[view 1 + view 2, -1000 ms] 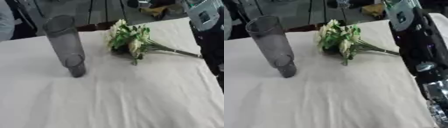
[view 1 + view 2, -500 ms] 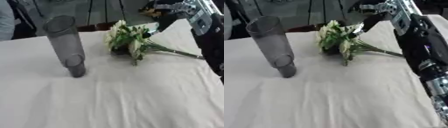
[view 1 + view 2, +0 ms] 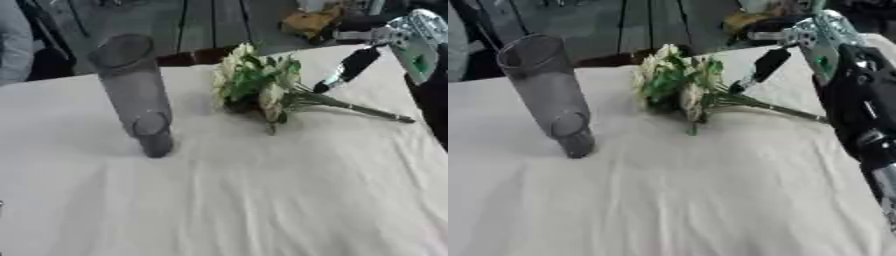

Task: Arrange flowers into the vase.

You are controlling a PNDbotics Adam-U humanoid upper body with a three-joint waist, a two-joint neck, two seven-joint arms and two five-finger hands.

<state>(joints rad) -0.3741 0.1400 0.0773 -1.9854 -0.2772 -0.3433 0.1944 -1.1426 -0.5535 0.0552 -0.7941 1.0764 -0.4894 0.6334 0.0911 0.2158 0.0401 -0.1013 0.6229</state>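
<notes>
Right hand (image 3: 785, 45) now lower than half second ago, straight dark finger (image 3: 347, 70) pointing down beside bouquet stems, fingers extended, holding nothing. Flowers (image 3: 258, 87) unmoved: cream blooms, green leaves, thin stems lying flat near far right corner of bench (image 3: 262, 200), covered in wrinkled white cloth. Vase (image 3: 136, 90), smoky translucent cylinder, upright toward far left edge

Your right arm (image 3: 859, 107) is reaching in from the right edge, its right hand (image 3: 791, 42) hanging at the upper right with straight fingers (image 3: 761, 67) pointing down and leftward.
</notes>
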